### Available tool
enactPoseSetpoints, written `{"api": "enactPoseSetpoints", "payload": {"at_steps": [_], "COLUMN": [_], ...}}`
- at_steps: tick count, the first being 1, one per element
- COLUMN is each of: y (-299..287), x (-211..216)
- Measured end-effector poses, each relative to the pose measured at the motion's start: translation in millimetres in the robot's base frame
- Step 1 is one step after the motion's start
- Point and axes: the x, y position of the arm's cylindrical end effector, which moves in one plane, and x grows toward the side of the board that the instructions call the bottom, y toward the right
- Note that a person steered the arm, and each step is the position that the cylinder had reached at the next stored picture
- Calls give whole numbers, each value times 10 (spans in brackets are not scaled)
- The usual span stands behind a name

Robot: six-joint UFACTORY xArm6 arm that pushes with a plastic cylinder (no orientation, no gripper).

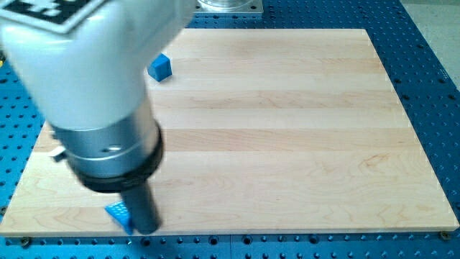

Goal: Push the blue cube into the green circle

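Note:
A blue cube (160,67) sits on the wooden board (287,129) near the view's top left, just right of the arm's white body. My tip (146,230) rests near the board's bottom edge at the view's lower left, far below the cube. A second blue block (118,214), its shape unclear, lies right against the rod's left side and is partly hidden by it. No green circle shows; the arm's body hides much of the board's left part.
The arm's white and grey body (93,86) fills the view's upper left. A blue perforated table (431,57) surrounds the board on all sides.

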Motion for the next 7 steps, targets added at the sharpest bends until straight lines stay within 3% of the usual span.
{"api": "enactPoseSetpoints", "payload": {"at_steps": [1,2,3,4,5,6,7], "y": [-186,50,812,1243,1321,799,137], "x": [2,-23,-538,-1521,-2553,-3409,-3761]}}
